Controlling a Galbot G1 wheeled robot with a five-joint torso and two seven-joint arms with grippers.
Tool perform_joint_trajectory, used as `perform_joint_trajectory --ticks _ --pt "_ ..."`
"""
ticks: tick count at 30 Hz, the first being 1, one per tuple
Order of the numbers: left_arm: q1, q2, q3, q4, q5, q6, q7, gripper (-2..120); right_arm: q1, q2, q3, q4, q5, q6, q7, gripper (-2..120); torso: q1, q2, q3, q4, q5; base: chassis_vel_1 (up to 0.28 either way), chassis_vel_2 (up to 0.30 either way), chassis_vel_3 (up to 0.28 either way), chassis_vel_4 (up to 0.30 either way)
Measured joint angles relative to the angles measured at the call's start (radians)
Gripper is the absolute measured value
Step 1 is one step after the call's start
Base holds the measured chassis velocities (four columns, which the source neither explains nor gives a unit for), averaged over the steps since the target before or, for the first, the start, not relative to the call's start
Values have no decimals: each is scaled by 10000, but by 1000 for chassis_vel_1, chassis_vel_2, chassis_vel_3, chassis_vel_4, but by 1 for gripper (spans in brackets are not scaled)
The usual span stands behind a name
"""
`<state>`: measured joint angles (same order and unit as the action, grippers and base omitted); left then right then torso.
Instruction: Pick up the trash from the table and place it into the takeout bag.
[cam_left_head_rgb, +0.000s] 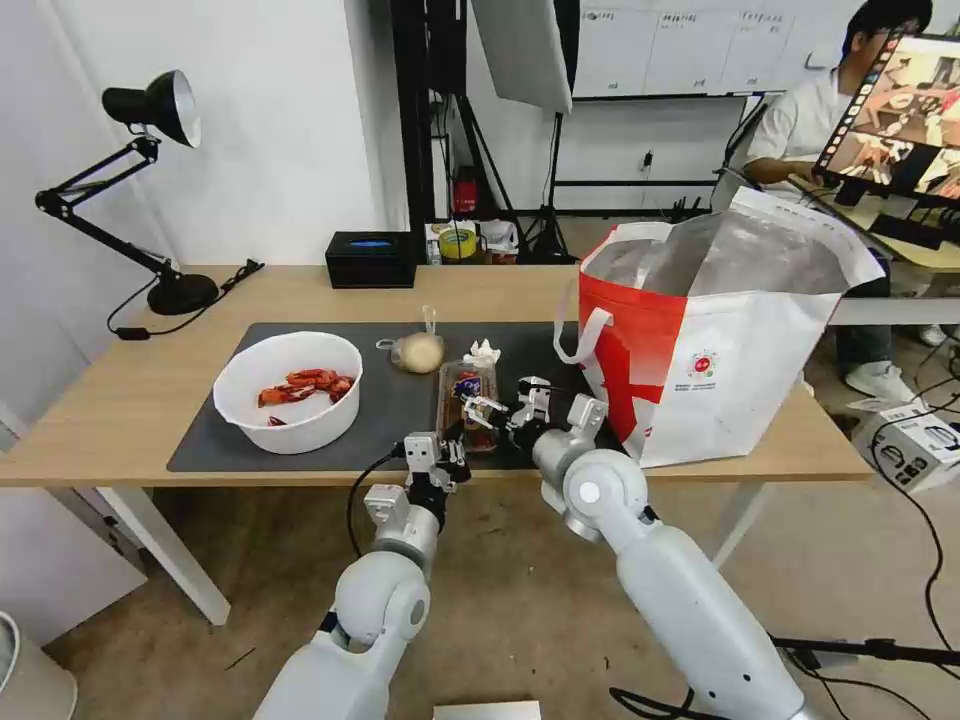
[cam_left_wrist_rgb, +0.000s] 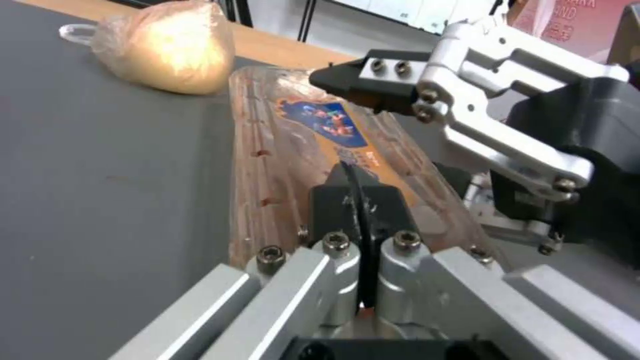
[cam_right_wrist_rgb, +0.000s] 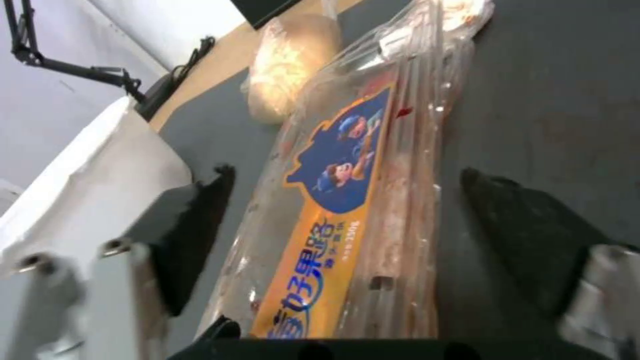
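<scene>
On the table's grey mat (cam_left_head_rgb: 200, 445) lies the clear tray (cam_left_head_rgb: 467, 388) with a blue and orange label (cam_right_wrist_rgb: 333, 200). My left gripper (cam_left_head_rgb: 452, 456) is at the tray's near end, its fingers (cam_left_wrist_rgb: 333, 200) pressed together on the rim. My right gripper (cam_left_head_rgb: 500, 412) is open, one finger (cam_right_wrist_rgb: 193, 235) on each side of the tray. The white bowl (cam_left_head_rgb: 250, 400) of red shells stands to the left. The beige lump in a clear bag (cam_left_head_rgb: 418, 352) and the white tissue (cam_left_head_rgb: 483, 352) lie behind the tray. The takeout bag (cam_left_head_rgb: 720, 370) stands open at the right.
A black desk lamp (cam_left_head_rgb: 165, 110) and its cable are at the table's back left. A small black box (cam_left_head_rgb: 370, 260) sits at the back edge. A person sits at a screen behind the bag. Boxes and cables lie on the floor at the right.
</scene>
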<state>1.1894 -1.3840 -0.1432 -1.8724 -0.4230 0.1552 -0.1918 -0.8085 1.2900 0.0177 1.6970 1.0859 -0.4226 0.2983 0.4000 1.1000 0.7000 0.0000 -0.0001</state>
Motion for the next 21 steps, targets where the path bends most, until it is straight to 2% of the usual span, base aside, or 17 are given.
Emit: perform_joint_trajectory --ticks 1,4,5,7,8,11,12,14,15,17,18,21 --pt "4 1 -8 -3 0 -2 0 0 7 22 -9 0 1 -21 28 76 0 0 0 0 0 0 0 0 0" --pt "6 1 -12 -6 0 -3 0 0 12 34 -10 0 4 -33 51 75 0 0 0 0 0 0 0 0 0" --pt "6 -6 -18 -18 -3 -4 0 0 22 74 -8 0 27 -63 163 61 0 0 0 0 0 0 0 0 0" --pt "7 -16 -18 -23 -4 -5 0 0 16 81 25 0 40 -67 199 53 0 0 0 0 0 0 0 0 0" --pt "7 -16 -18 -23 -4 -5 0 0 16 81 25 0 40 -67 199 53 0 0 0 0 0 0 0 0 0" --pt "15 -33 -18 -23 -4 -9 0 0 -82 78 78 2 44 -66 213 38 0 -1 0 0 0 0 0 0 0" --pt "15 -33 -18 -23 -4 -9 0 0 -82 78 78 2 44 -66 213 38 0 -1 0 0 0 0 0 0 0" --pt "17 -48 -18 -22 -4 -12 0 0 -139 67 90 17 45 -66 213 28 0 0 0 0 1 0 0 0 0" --pt "17 -48 -18 -22 -4 -12 0 0 -139 67 90 17 45 -66 213 28 0 0 0 0 1 0 0 0 0" --pt "17 -64 -16 -18 -3 -13 0 0 -155 62 105 8 42 -66 213 17 0 0 0 0 1 0 0 0 0" --pt "17 -64 -16 -18 -3 -13 0 0 -155 62 105 8 42 -66 213 17 0 0 0 0 1 0 0 0 0" --pt "26 -70 -18 -18 -2 -15 0 0 -169 61 124 -13 38 -59 213 3 0 0 0 0 1 0 0 0 0"
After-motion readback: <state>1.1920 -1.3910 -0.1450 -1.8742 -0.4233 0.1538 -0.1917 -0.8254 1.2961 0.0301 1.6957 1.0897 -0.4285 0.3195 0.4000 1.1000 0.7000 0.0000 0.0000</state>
